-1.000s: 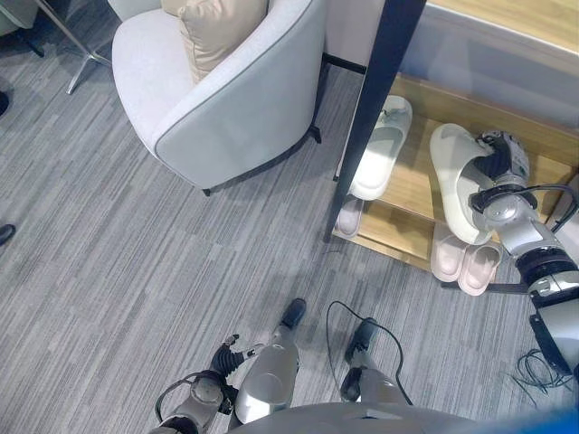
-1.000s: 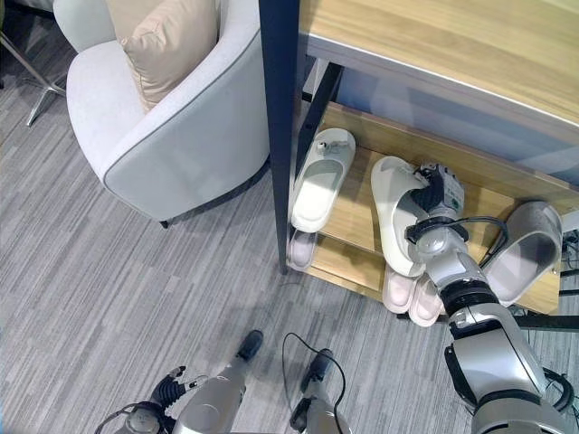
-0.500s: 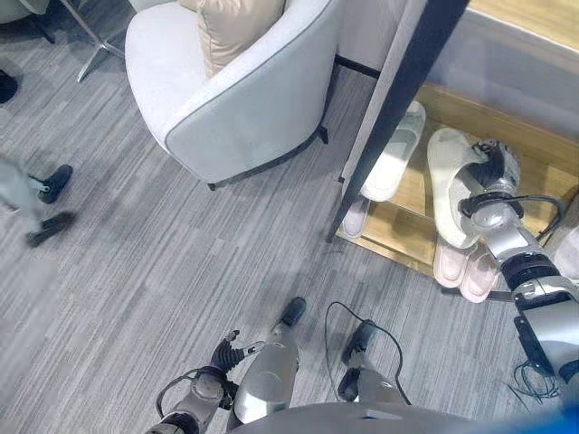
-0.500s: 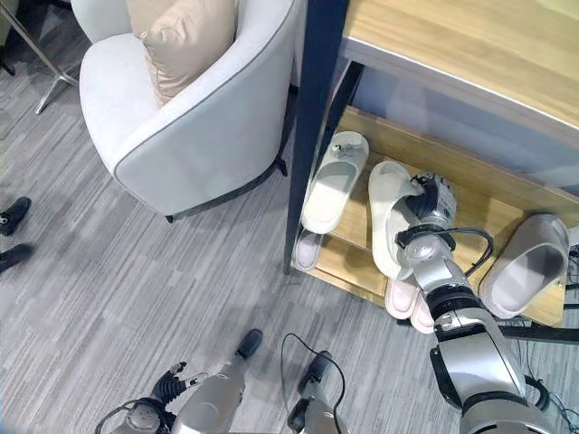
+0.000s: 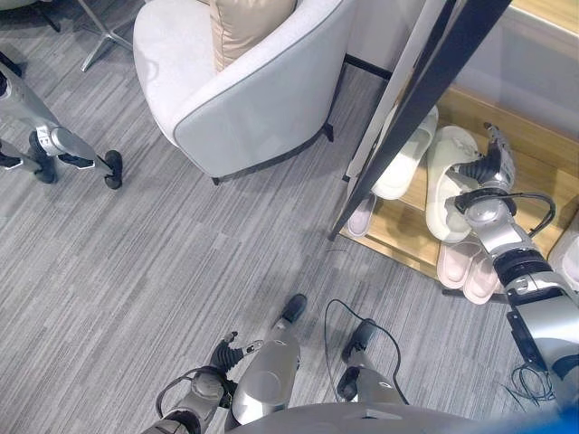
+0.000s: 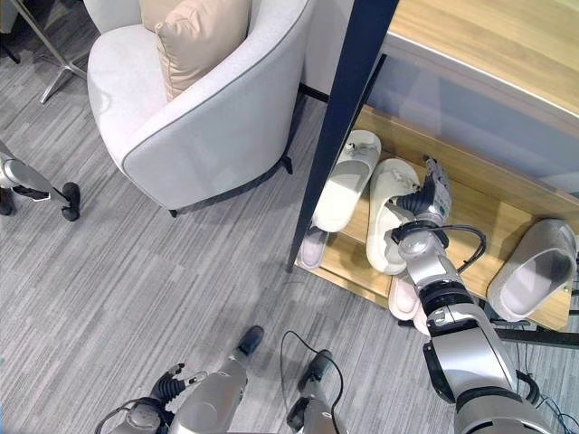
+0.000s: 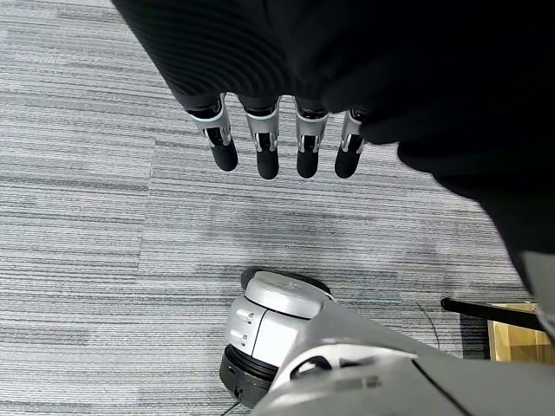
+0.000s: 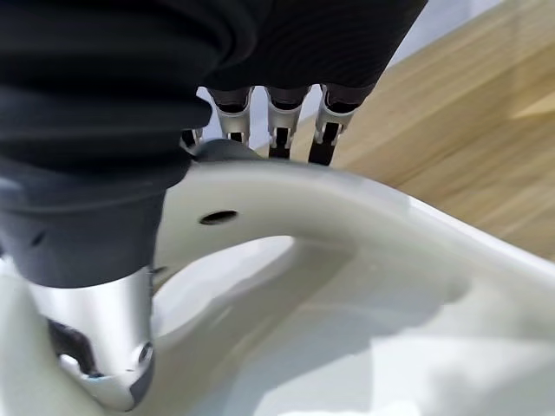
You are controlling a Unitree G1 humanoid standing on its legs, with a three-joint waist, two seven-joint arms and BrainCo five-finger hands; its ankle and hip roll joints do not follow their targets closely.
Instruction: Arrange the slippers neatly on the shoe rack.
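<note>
A: Since a second ago the held slipper has swung over until it lies just beside the one by the post, and another robot's legs have come in at the far left.

B: What's biggest in front of us?

A: A light grey armchair (image 5: 244, 90) with a beige cushion (image 5: 246, 20) on its seat, standing on the striped grey carpet (image 5: 163, 262). To its right is the wooden shoe rack (image 6: 488, 203) with a dark post (image 6: 348, 108) at its left corner.

B: And the slippers?

A: On the upper shelf a white slipper (image 6: 346, 192) lies next to the post, toe to the far side. Just to its right is a second white slipper (image 6: 389, 217), lying along the shelf beside it. A grey slipper (image 6: 534, 280) sits well apart at the right end. On the lower shelf a pink pair (image 5: 468, 267) pokes out under the second white slipper, and another pale slipper (image 5: 362, 215) shows beneath the first white one.

B: Who is letting go of the second one?

A: The right robot hand (image 6: 425, 194). Its thumb is tucked under the strap and its fingers (image 8: 277, 130) lie over the top, letting go of the strap.

B: The other one?

A: The left robot hand (image 5: 226, 357) hangs low over the carpet near us, fingers straight and relaxed, holding nothing.
</note>
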